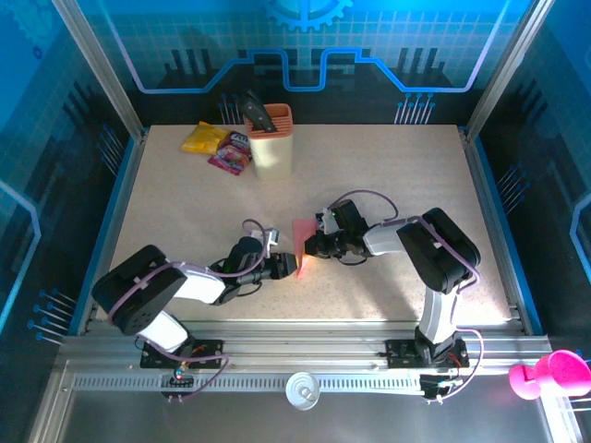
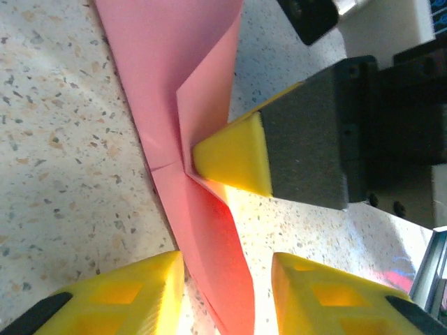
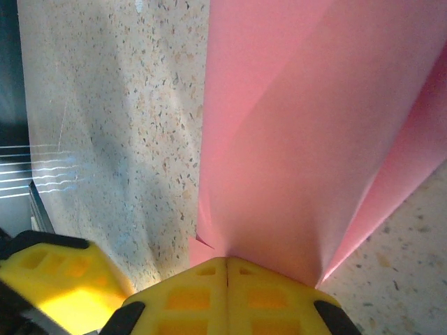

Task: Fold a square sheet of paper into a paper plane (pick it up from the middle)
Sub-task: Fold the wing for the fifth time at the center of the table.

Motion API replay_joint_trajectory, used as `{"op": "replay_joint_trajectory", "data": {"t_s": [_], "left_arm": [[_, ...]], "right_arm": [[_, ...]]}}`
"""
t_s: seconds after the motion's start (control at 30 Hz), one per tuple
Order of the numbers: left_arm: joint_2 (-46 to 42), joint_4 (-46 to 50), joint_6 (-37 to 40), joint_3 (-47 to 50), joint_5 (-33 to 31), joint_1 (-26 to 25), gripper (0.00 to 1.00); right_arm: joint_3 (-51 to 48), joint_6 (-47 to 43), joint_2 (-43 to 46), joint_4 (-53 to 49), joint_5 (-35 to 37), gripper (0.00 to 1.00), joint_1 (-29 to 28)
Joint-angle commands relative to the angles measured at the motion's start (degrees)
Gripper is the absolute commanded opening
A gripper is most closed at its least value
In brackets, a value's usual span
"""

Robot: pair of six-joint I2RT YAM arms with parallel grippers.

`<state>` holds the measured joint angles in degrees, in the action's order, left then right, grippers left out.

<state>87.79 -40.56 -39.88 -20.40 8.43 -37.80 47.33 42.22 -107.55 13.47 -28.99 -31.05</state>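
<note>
Two robot grippers meet tip to tip low over a speckled table. The right gripper has its yellow fingers pressed together, clamped on the edge of a pink sheet of paper. The sheet is partly folded and fans out away from those fingertips. The left gripper faces it with its fingers apart. The sheet's lower flap runs between them, close beside one finger. The right gripper's tip sits just ahead of that gap, pinching at a crease.
</note>
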Motion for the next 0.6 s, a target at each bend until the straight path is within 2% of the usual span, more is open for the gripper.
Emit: {"op": "replay_joint_trajectory", "data": {"t_s": [0.0, 0.1, 0.2, 0.57], "left_arm": [[-2.6, 10.4, 4.9, -4.0, 2.2, 0.4, 0.27], [-2.5, 12.9, 6.9, -6.7, 5.4, 0.3, 0.08], [-1.7, 14.4, 8.3, -8.5, 6.9, -0.4, 0.00], [2.7, 19.4, 13.5, -14.5, 7.2, -4.4, 0.00]], "right_arm": [[-1.4, -1.3, -3.6, -7.6, 4.8, 0.00, 0.5], [-1.4, -1.2, -4.0, -7.7, 4.8, 0.00, 0.5], [-1.4, -1.0, -4.4, -7.7, 4.8, 0.00, 0.4], [-1.0, -1.1, -5.0, -8.2, 4.7, 0.00, 0.2]]}}
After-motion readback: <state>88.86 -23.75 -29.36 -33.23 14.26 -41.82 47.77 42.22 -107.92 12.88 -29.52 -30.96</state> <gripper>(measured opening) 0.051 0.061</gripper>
